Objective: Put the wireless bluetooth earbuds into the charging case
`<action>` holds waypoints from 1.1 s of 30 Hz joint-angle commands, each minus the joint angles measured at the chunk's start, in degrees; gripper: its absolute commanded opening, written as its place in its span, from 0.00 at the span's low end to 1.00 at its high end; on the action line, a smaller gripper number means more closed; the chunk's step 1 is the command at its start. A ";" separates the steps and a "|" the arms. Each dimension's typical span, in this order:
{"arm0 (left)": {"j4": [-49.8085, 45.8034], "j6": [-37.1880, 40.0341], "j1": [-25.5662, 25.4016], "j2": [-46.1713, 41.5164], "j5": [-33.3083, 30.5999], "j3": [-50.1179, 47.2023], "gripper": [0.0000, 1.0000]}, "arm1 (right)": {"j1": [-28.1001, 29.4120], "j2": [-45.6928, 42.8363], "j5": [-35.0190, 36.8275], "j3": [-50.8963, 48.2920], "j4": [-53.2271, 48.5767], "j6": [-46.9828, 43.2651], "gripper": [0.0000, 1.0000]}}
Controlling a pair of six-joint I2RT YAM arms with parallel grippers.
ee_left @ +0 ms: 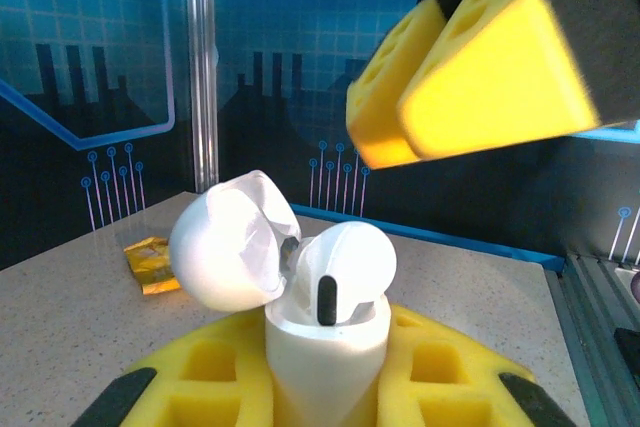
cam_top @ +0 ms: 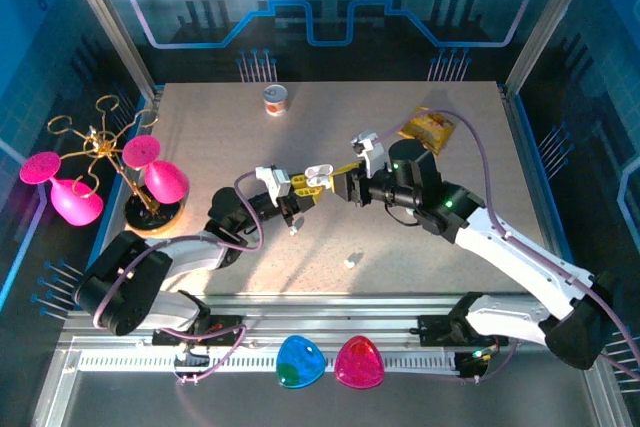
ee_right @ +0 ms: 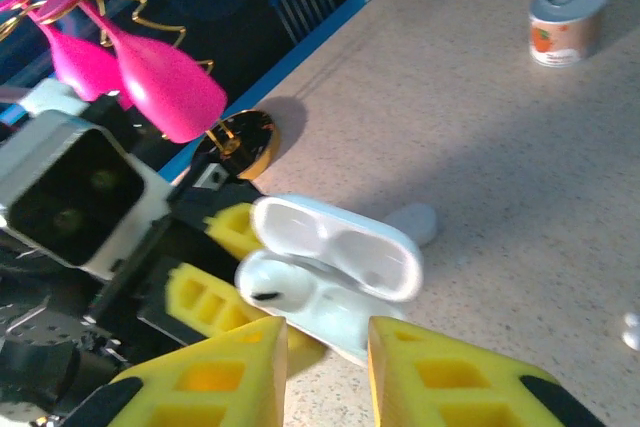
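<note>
My left gripper (cam_top: 298,185) is shut on the base of a white charging case (cam_top: 318,176), held above the table with its lid (ee_left: 228,242) flipped open. One white earbud (ee_left: 340,265) sits in a slot of the case (ee_left: 325,347); the slot beside it looks bare in the right wrist view. My right gripper (ee_right: 327,357) hovers just above the case (ee_right: 345,282), its yellow fingers (ee_left: 480,77) a little apart with nothing between them. Two more earbuds (cam_top: 351,262) (cam_top: 293,231) lie loose on the table.
A small can (cam_top: 275,100) stands at the back and a yellow snack packet (cam_top: 428,128) lies at the back right. A gold stand with pink glasses (cam_top: 140,172) occupies the left. Blue (cam_top: 299,361) and pink (cam_top: 359,361) pebble shapes rest on the front rail.
</note>
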 commanded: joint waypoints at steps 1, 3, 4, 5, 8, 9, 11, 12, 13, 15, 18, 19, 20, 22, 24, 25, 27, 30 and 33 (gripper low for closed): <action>4.37 1.55 0.38 0.64 2.26 -0.31 0.00 | 1.85 2.09 -1.82 2.98 2.07 -2.11 0.21; 4.66 1.40 0.36 0.65 2.40 -0.36 0.00 | 2.79 3.47 -2.10 3.85 2.41 -2.40 0.18; 4.82 1.32 0.44 0.54 2.42 -0.41 0.00 | 2.96 3.92 -2.19 4.22 2.37 -2.49 0.16; 4.75 1.20 0.42 0.39 2.44 -0.37 0.00 | 3.07 4.62 -2.36 4.57 2.25 -2.62 0.14; 4.64 1.11 0.48 -0.15 2.53 -0.55 0.00 | 3.36 6.25 -2.68 5.31 1.64 -3.00 0.09; 4.47 1.20 0.44 -0.33 2.52 -0.63 0.00 | 3.54 6.63 -2.94 5.54 1.27 -3.10 0.09; 4.07 1.39 0.36 -0.71 2.48 -0.62 0.00 | 3.86 7.41 -3.26 5.92 0.68 -3.45 0.09; 3.95 1.43 0.41 -0.86 2.51 -0.63 0.00 | 3.88 7.61 -3.26 5.95 0.38 -3.59 0.09; 3.94 1.46 0.44 -0.95 2.44 -0.62 0.00 | 4.10 7.74 -3.28 6.03 0.09 -3.71 0.09; 3.94 1.49 0.43 -1.04 2.50 -0.53 0.00 | 4.27 7.87 -3.53 6.19 -0.45 -3.96 0.08; 3.91 1.73 0.42 -0.86 2.32 -0.53 0.00 | 4.65 7.46 -3.68 6.59 -1.61 -4.71 0.08; 3.92 1.81 0.43 -0.84 2.33 -0.62 0.00 | 4.77 6.97 -3.24 6.50 -1.74 -4.94 0.09; 3.93 1.81 0.43 -0.78 2.29 -0.54 0.00 | 4.76 6.33 -2.68 6.26 -1.59 -5.04 0.11; 4.01 1.86 0.43 -0.69 2.26 -0.54 0.00 | 4.76 4.86 -1.43 5.54 -1.11 -5.50 0.20; 4.11 2.14 0.44 -0.52 2.10 -0.74 0.00 | 4.46 2.99 -0.34 4.47 0.02 -5.75 0.29; 4.24 2.38 0.44 -0.36 2.00 -0.78 0.00 | 4.12 2.08 -0.05 3.84 0.79 -5.63 0.32; 4.70 2.60 0.55 -0.09 2.06 -1.11 0.00 | 3.09 -0.08 0.56 2.00 3.02 -4.95 0.36; 5.68 2.87 0.60 0.19 2.50 -1.39 0.00 | 0.67 -3.41 2.22 -1.74 7.33 -2.31 0.43; 6.12 3.38 0.68 0.19 3.11 -1.55 0.00 | -3.86 -6.24 3.76 -5.74 10.74 2.23 0.47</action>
